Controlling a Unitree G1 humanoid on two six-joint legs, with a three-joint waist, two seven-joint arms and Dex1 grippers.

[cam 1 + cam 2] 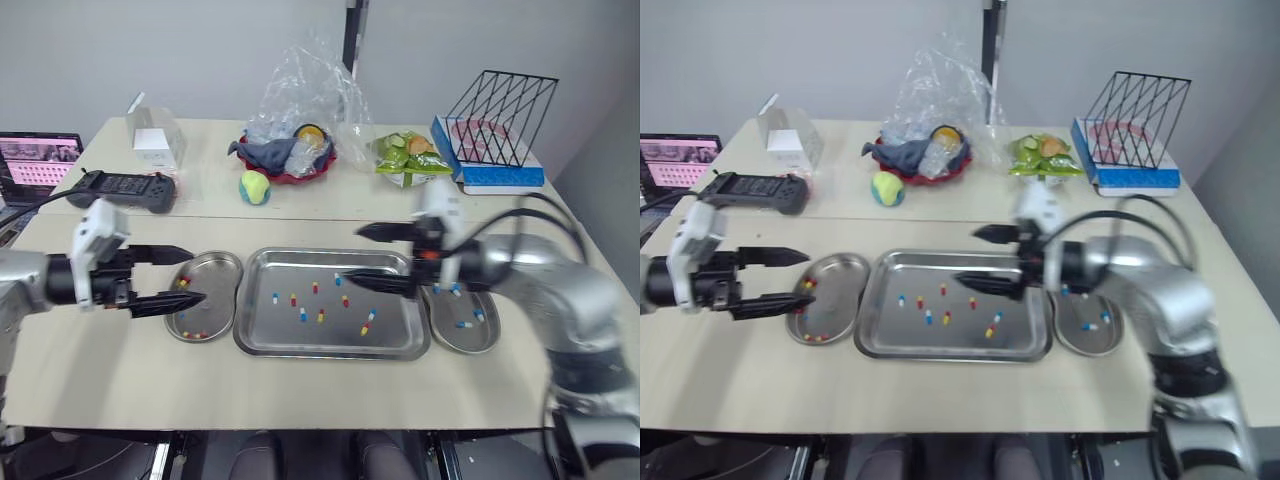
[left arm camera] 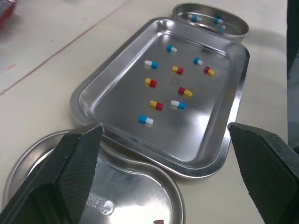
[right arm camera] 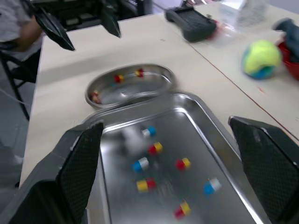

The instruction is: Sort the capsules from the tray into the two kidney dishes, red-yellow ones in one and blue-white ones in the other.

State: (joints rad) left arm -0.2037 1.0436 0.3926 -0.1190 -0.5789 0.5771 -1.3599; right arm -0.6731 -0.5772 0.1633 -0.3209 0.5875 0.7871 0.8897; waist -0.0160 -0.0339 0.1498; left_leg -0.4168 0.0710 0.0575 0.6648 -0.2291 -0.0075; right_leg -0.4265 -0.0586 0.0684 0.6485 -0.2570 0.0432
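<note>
Left pincer (image 1: pixel 196 276) wide open, empty, at left kidney dish (image 1: pixel 215 262) holding red-yellow capsules (image 1: pixel 199 334). Right pincer (image 1: pixel 350 256) wide open, empty, above tray (image 1: pixel 300 342) right side. Blue-white capsules (image 1: pixel 465 323) in right kidney dish (image 1: pixel 472 345).

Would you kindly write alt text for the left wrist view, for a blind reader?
Red-yellow and blue-white capsules lie scattered in a steel tray. The open left gripper faces it over one kidney dish; the dish beyond the tray holds blue-white capsules.

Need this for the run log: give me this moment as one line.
left hand: open, over left dish | right hand: open, over tray | tray: mixed capsules remain | left dish: red-yellow | right dish: blue-white
</note>
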